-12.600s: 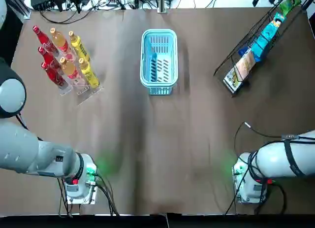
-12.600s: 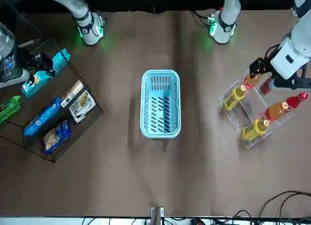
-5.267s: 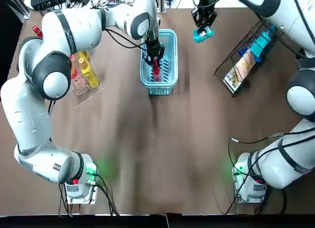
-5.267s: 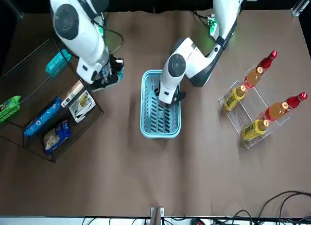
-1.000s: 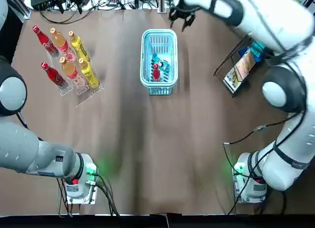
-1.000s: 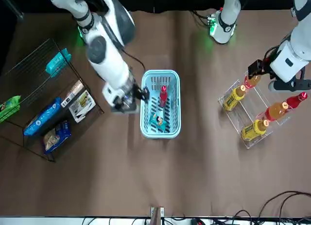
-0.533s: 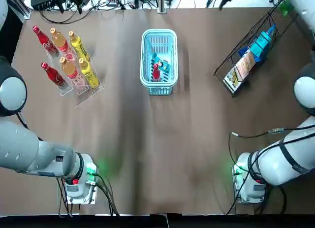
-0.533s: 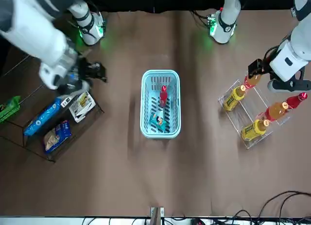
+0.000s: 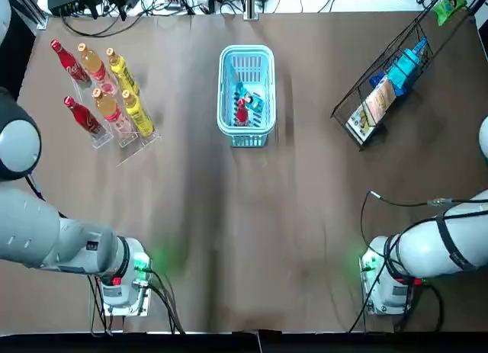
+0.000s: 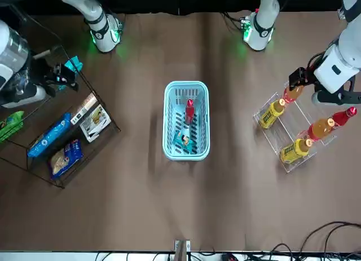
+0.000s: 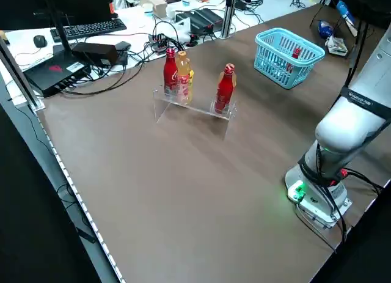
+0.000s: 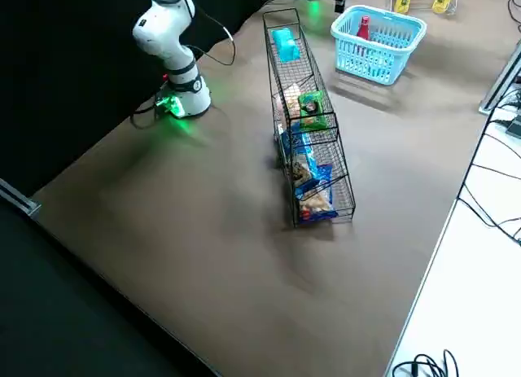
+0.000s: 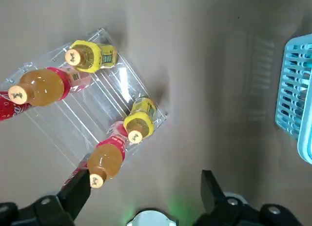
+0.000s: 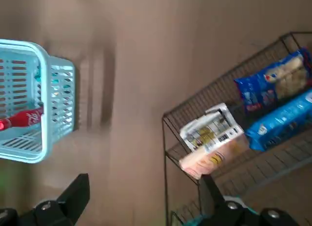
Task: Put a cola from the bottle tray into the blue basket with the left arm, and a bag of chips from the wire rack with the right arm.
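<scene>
Cola [image 9: 241,112] and chips [image 9: 252,101] now lie in the basket [image 9: 245,65], and the right gripper [image 14: 144,178] has swung well clear of it, fingers spread and empty like the left gripper [image 13: 145,176], so the job looks done

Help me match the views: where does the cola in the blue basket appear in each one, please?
Top view: cola in the blue basket, upper centre.
Front view: cola, centre.
Left side view: cola, upper right.
Right side view: cola, top right.
Left wrist view: not in it.
Right wrist view: cola, left edge.
Shared landmark: the blue basket.
</scene>
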{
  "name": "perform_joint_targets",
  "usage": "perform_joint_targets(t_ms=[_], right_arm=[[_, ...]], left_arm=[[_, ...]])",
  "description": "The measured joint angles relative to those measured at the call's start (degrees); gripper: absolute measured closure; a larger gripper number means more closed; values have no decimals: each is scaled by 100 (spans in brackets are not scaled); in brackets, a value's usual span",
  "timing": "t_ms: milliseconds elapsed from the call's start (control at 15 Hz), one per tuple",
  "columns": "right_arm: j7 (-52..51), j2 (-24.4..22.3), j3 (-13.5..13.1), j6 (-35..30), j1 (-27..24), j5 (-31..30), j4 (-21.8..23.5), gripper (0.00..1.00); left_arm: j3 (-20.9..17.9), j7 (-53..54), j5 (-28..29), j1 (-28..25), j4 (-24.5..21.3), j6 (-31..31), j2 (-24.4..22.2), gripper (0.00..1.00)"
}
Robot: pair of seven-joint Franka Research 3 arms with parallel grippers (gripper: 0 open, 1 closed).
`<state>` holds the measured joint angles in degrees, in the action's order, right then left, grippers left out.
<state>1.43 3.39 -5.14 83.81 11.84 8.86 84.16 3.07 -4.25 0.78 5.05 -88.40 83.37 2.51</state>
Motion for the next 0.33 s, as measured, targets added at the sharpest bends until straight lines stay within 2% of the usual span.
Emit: perform_joint_targets(t_ms=[333], right_arm=[[-209,-497,2,7,-84,-408,620,0]], left_arm=[[-18,-1,3,-6,58,19,0,0]])
